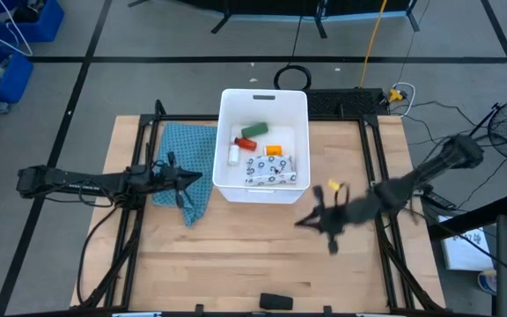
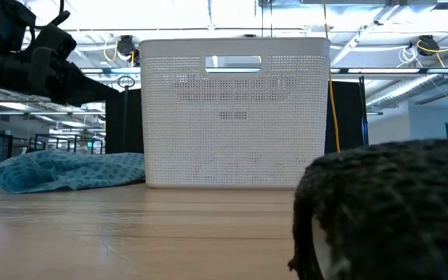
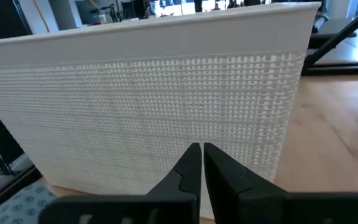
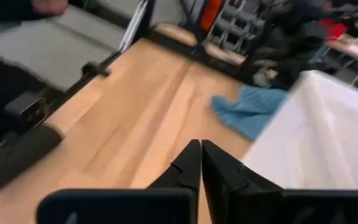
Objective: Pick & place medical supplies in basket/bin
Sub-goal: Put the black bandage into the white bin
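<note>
Closest to the lens in the low view, a dark fuzzy mass fills the corner, probably the black oblong [image 1: 276,302] lying at the tabletop's near edge, well apart from the white tub [image 1: 227,145].

My right hand [image 1: 331,231] hangs over bare wood just off the tub's near right corner, fingers pressed together, empty. My left hand [image 1: 199,177] sits just beside the tub's left wall, over the teal cloth [image 1: 186,148], fingers likewise closed on nothing.

Inside the tub lie the green block [image 1: 255,130], the orange-red bottle [image 1: 246,142], the small white bottle [image 1: 233,155], an orange piece [image 1: 274,151] and the speckled pouch [image 1: 271,170]. Only the oblong looks left out.

I judge the oblong light and soft, with a rough surface; I would take it across its narrow width, at the middle. It lies close to the tabletop [image 1: 236,255] edge, so a nudge could push it off. Between it and the tub the wood is open; the tub's tall wall needs a high lift to clear.
</note>
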### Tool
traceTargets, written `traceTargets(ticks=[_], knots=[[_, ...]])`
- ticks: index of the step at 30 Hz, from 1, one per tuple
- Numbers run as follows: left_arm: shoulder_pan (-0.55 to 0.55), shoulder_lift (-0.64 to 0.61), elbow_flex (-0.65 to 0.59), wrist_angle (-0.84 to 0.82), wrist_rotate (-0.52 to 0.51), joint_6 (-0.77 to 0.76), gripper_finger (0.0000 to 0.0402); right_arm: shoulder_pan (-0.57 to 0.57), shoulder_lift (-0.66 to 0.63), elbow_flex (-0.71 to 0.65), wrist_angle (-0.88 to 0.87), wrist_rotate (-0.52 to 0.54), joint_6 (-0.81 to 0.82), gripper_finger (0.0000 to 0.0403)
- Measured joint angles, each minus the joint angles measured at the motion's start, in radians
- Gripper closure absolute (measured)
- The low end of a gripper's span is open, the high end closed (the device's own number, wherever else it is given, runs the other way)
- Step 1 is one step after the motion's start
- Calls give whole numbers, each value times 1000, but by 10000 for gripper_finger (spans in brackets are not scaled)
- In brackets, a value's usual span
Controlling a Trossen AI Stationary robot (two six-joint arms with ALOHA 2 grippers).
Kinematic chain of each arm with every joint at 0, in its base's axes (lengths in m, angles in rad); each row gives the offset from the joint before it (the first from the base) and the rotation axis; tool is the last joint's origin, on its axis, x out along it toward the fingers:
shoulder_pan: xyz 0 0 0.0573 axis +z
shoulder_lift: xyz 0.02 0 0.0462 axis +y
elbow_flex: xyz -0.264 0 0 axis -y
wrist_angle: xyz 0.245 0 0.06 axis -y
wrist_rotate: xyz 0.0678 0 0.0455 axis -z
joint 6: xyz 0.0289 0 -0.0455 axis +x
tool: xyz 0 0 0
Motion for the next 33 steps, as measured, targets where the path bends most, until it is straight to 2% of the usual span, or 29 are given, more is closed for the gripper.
traceTargets(ticks=[3, 6, 11, 15, 19, 25, 29, 33], knots=[[0, 0, 0, 0, -5, -10, 392, 84, 119, 62, 4, 90, 66, 371], [0, 0, 0, 6, -5, -15, 398, 134, 221, 105, 24, 103, 192, 318], [0, 0, 0, 46, -8, -13, 381, 189, 365, 181, 43, 31, 415, 220], [0, 0, 0, 76, -8, -7, 371, 208, 463, 240, 33, -58, 543, 170], [0, 0, 0, 104, -15, 14, 370, 209, 540, 277, 38, -113, 628, 152], [0, 0, 0, 186, -16, 23, 371, 208, 616, 281, 41, -209, 687, 149], [0, 0, 1, 193, -16, 6, 371, 202, 655, 281, 91, -241, 743, 149], [0, 0, 1, 215, -19, 65, 371, 202, 678, 281, 128, -230, 766, 149]])
